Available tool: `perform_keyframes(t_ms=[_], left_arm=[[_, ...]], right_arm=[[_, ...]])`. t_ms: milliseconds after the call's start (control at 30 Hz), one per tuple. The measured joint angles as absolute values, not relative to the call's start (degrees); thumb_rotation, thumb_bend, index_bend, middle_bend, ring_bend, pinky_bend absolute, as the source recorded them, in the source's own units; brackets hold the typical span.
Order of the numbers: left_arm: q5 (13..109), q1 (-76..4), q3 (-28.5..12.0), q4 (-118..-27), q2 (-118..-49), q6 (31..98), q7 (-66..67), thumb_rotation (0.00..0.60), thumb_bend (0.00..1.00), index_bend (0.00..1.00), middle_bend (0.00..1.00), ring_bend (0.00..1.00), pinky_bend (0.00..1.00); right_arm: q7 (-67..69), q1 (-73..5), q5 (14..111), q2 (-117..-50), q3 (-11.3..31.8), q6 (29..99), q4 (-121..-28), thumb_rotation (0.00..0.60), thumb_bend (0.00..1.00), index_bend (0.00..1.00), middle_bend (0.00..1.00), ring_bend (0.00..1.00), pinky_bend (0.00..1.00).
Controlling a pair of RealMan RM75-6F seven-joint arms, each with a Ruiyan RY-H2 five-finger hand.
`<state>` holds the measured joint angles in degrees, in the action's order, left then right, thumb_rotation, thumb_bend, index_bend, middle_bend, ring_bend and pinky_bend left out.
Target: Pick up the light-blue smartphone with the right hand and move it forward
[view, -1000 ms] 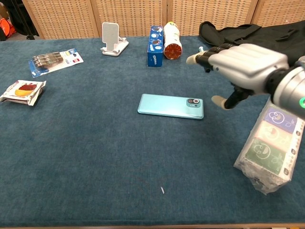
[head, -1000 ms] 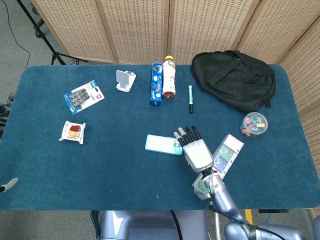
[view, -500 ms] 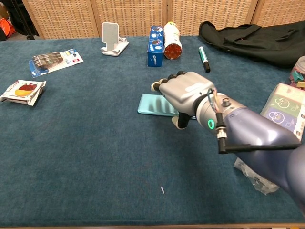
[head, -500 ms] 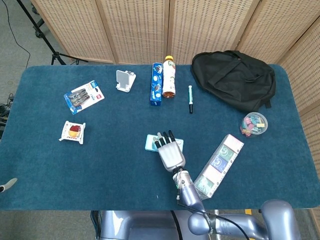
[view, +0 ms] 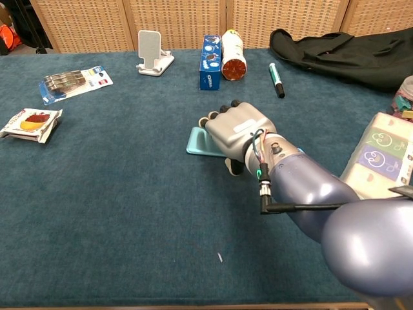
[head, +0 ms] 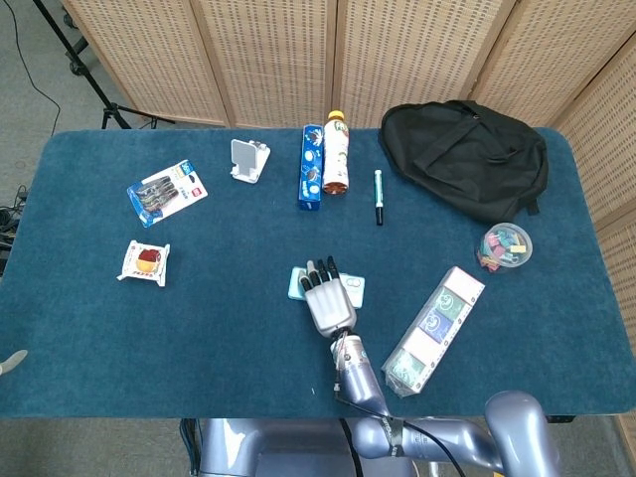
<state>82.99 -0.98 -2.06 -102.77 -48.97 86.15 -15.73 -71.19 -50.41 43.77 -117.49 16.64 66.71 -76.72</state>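
The light-blue smartphone (head: 355, 290) lies flat on the blue table, mostly covered by my right hand (head: 326, 298). In the chest view only the phone's left end (view: 197, 141) shows from under the right hand (view: 237, 129). The hand lies palm-down over the phone; its fingers reach past the far edge and the thumb sits at the near edge. I cannot see a firm grip, and the phone rests on the cloth. A grey sliver at the table's left edge (head: 10, 360) may be my left hand.
A pastel multipack box (head: 434, 326) lies right of my forearm. Ahead are a marker (head: 379, 196), a bottle (head: 336, 152), a blue cookie box (head: 311, 166) and a white phone stand (head: 248, 160). A black backpack (head: 465, 157) fills the far right.
My right hand swept left from beside the phone to over it, then settled lower onto it. The phone has not moved.
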Motion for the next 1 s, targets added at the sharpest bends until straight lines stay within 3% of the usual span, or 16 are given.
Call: perform_keyframes(t_ms=[800, 900, 1000], left_arm=[[82.7, -1.1, -2.4, -102.9, -49.2, 85.6, -14.6, 0.600, 0.00, 0.00, 0.00, 0.00, 0.00], [82.8, -1.1, -2.4, -102.9, -49.2, 85.6, -14.4, 0.600, 0.00, 0.00, 0.00, 0.00, 0.00], [82.8, -1.1, -2.4, -102.9, -49.3, 85.7, -14.3, 0.600, 0.00, 0.00, 0.00, 0.00, 0.00]], right_arm=[[-70.2, -51.7, 39.0, -116.3, 15.9, 66.8, -76.3, 0.600, 0.51, 0.08, 0.00, 0.00, 0.00], [-70.0, -51.9, 38.6, -116.4, 16.1, 66.7, -75.7, 0.600, 0.55, 0.12, 0.07, 0.00, 0.00], [-69.1, -52.1, 38.8, -116.3, 16.2, 66.5, -74.8, 0.600, 0.62, 0.23, 0.19, 0.07, 0.05]])
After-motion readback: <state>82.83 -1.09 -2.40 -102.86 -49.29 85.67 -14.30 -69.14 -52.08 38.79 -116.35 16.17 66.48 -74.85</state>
